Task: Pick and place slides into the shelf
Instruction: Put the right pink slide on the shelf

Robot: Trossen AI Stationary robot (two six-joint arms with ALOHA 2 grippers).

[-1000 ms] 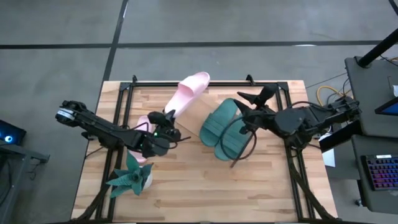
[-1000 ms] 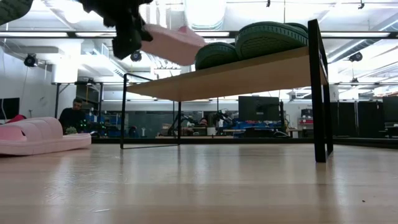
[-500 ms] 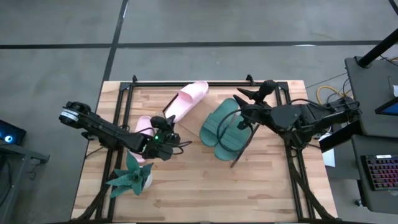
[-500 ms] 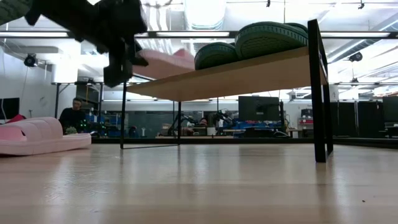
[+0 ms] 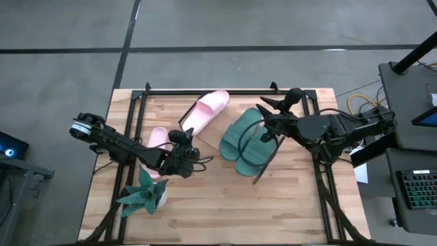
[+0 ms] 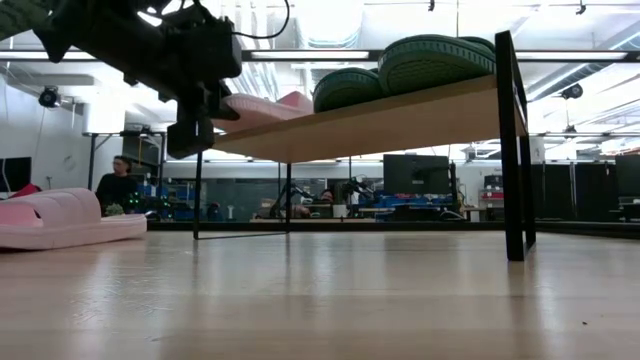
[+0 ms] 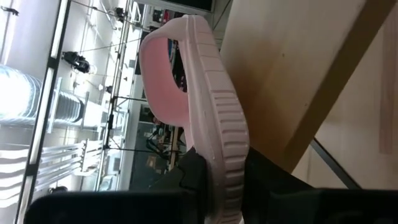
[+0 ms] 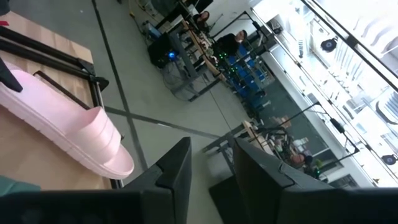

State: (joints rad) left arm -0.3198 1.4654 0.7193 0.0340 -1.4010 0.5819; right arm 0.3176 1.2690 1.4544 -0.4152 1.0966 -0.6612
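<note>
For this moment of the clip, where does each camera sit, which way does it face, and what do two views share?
High view: overhead, straight down; both arms, shelf, green slides.
Low view: tabletop height, level; left arm from above, spare pink slide on the table.
Left wrist view: past its fingers, left gripper shut on the pink slide at the shelf edge.
Right wrist view: past the open right gripper, toward the room.
Shared: the held pink slide shows in all four.

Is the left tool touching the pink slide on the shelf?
Touching. The left wrist view shows the left tool with its fingers clamped on the pink slide's ribbed sole edge, beside the shelf.
</note>
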